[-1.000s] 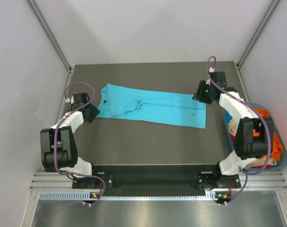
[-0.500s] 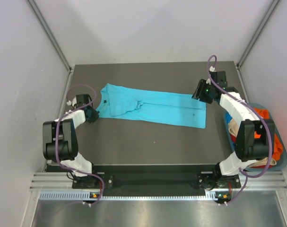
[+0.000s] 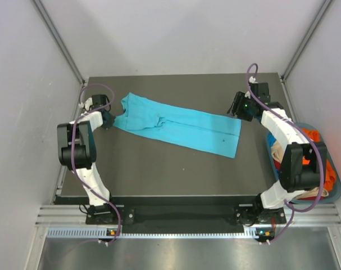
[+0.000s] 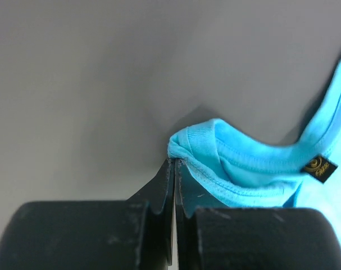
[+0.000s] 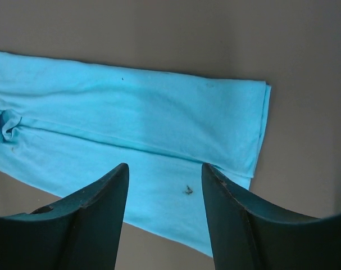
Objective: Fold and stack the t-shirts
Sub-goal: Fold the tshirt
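Turquoise t-shirt now lies slanted across the table. Left gripper has snapped shut on the neck-end edge and dragged that end slightly toward the back wall. Right gripper has its jaws spread over the hem end, holding nothing. Looks like straightening before the fold. Bite depth unclear; shirts in the basket mostly hidden behind the right arm.

I work over a dark grey matte tabletop, boxed in by plain pale walls: a left wall, a back wall and a right wall. Slanting aluminium posts mark the back corners. A ribbed aluminium rail edges the near side, with a brushed metal sheet beyond it. The light is soft and even.
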Motion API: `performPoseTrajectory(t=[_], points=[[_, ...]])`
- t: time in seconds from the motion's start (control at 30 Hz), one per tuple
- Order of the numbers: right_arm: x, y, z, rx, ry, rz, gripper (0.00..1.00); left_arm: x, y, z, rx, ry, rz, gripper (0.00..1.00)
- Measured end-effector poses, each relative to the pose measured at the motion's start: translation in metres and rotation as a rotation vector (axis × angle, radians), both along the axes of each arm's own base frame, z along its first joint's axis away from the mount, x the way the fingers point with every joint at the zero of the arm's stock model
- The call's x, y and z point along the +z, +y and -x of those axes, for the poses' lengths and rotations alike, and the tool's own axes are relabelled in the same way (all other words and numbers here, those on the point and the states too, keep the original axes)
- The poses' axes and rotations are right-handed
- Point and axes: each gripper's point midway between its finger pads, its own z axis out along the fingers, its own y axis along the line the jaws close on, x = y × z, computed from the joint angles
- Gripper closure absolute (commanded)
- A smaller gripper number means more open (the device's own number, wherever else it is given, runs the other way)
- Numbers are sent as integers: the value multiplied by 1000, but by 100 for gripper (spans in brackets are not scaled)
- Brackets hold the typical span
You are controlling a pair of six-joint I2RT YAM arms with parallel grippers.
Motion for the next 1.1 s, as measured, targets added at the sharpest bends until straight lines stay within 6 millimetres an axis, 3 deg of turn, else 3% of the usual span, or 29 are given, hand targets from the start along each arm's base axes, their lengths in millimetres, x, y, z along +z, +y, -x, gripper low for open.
performPoseTrajectory(t=[0.3,0.6,0.63,0.7,0.8,0.87,1.0,1.1], points=[[16,8,-17,4,-43,-20,41,5,32,-88,27,-82,-31,100],[-6,32,-15,73,-10,-14,41,11,45,-169,-47,-239,27,100],[-11,36,-14,89,1,-12,41,11,43,-177,-70,-256,49,96],[-22,42,-11,118,24,-11,41,12,38,-186,-110,-280,92,78],[-37,44,-6,142,64,-12,41,16,34,-185,-139,-288,131,61],[-41,45,-3,153,77,-16,41,19,34,-175,-138,-280,134,58],[-40,48,-1,168,78,-27,41,24,33,-130,-114,-200,115,57],[-34,48,3,172,69,-32,41,41,31,-93,-93,-171,94,56]])
